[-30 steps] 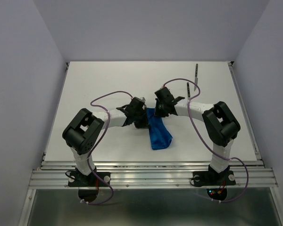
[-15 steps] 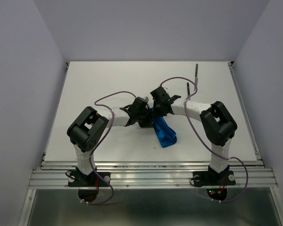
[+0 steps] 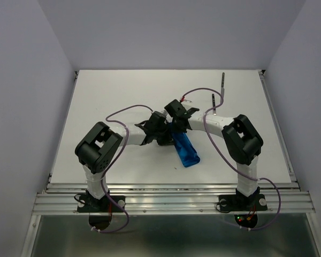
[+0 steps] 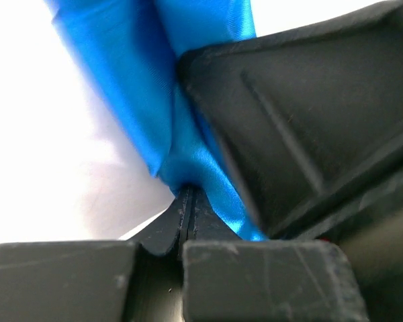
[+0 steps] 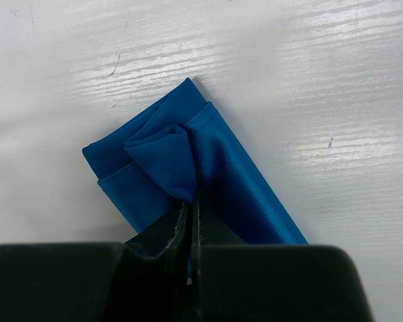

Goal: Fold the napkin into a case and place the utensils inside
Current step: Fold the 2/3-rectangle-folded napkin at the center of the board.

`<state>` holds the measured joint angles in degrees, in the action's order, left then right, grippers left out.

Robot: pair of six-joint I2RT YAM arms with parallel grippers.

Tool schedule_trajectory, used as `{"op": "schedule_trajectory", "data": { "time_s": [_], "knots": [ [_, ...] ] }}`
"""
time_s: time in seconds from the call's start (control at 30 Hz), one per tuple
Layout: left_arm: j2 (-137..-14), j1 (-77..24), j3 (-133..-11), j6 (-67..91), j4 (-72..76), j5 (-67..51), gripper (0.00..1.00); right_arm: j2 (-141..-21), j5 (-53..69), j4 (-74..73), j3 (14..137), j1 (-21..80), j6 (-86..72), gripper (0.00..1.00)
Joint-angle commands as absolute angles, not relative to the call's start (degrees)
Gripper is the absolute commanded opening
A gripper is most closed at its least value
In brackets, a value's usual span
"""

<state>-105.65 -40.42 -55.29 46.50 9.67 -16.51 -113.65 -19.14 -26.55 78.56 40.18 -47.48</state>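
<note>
Pinching the folded napkin [image 3: 186, 150] at its far end, our left gripper [image 4: 188, 199] and right gripper [image 5: 191, 201], jaws clenched on cloth, knife [image 3: 223, 90] and fork [image 3: 213, 103] beyond it.

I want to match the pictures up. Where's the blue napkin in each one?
Top view: napkin in the middle, slanting toward the near edge.
Left wrist: napkin top, centre-left.
Right wrist: napkin in the centre.
Shared landmark: the white table beneath it.
</note>
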Motion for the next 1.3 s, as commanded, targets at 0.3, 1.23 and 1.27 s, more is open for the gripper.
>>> {"op": "schedule_trajectory", "data": {
  "time_s": [0.3,1.23,1.27],
  "knots": [
    [-88.44,-40.78,-41.31,52.64,9.14,-12.13,0.25,-121.28,-30.32,-42.88,87.0,40.61,-58.97,0.01],
    [-91.23,-47.63,-43.68,56.25,18.8,-17.14,0.99,-123.22,-27.07,-42.1,89.21,41.13,-59.77,0.01],
    [-91.06,-47.72,-43.77,56.34,18.98,-16.96,0.99,-123.14,-26.98,-42.1,89.12,41.13,-59.68,0.01]
  ]
}}
